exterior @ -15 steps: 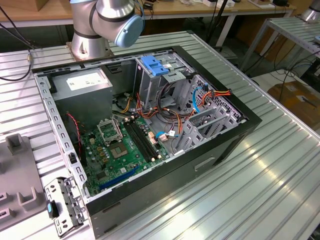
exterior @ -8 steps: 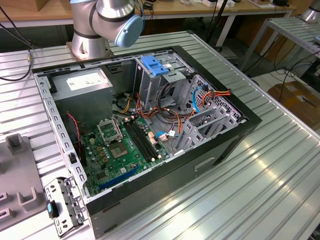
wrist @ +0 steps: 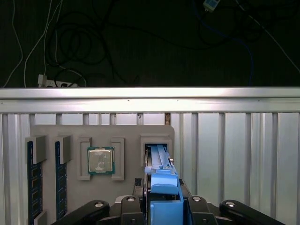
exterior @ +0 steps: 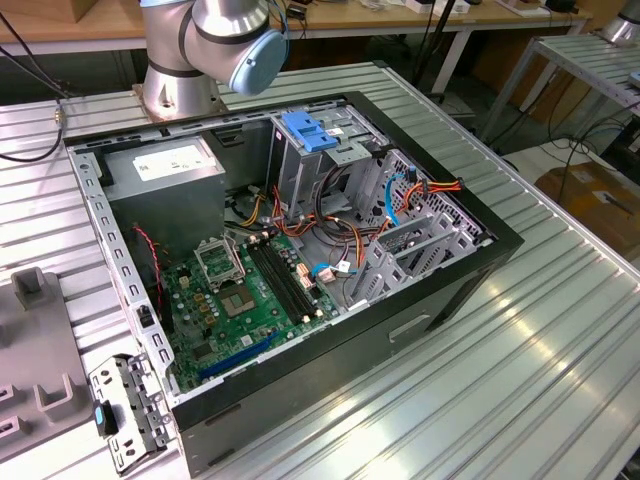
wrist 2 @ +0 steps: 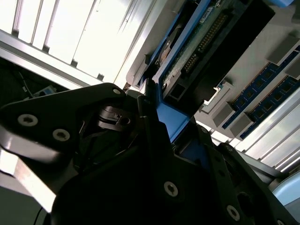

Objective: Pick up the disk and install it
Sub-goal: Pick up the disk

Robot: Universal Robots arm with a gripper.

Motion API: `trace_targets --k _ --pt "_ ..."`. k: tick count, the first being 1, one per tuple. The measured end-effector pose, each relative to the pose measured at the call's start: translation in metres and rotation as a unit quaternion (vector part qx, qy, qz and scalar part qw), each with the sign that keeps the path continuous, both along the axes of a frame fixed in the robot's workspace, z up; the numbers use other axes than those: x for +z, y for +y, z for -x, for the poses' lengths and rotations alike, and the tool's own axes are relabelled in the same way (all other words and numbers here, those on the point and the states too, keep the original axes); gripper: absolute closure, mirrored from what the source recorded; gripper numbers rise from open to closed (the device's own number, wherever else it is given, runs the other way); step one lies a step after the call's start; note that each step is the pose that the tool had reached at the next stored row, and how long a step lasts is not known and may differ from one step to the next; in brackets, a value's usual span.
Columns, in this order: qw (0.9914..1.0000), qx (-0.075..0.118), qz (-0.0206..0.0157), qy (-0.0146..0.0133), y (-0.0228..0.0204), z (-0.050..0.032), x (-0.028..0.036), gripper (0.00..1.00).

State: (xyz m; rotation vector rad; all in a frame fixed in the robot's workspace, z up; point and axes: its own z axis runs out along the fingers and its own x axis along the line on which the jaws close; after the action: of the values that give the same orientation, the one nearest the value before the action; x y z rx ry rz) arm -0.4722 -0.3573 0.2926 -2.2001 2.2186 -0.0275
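The disk (wrist: pixel 164 180) stands on edge in a slot of the grey tray (wrist: pixel 70 133), with its blue side rail facing the camera in the first wrist view. My gripper (wrist: pixel 164 206) is opening around it, one black finger on each side of the rail. In the second wrist view the disk (wrist 2: pixel 211 42) shows its green circuit board and dark body, and a black finger (wrist 2: pixel 147 105) of the gripper (wrist 2: pixel 176 124) is at the blue rail. The open computer case (exterior: pixel 430 290) lies on the ribbed metal table in the exterior view, its drive cage (exterior: pixel 330 170) topped by a blue tab.
The tray also holds two memory modules (wrist: pixel 35 178) and a processor (wrist: pixel 101 160). A corner of the grey tray (exterior: pixel 30 350) shows at the exterior view's left. The arm's base (exterior: pixel 180 70) stands behind the case. Cables, a motherboard (exterior: pixel 250 290) and a grey power supply (exterior: pixel 165 165) fill the case.
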Motion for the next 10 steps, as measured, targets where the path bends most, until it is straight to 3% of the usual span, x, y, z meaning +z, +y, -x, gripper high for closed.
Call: trace_targets --k 10 --pt "1.00000 0.000 0.0000 0.0001 0.0000 0.0000 0.0071 0.63"
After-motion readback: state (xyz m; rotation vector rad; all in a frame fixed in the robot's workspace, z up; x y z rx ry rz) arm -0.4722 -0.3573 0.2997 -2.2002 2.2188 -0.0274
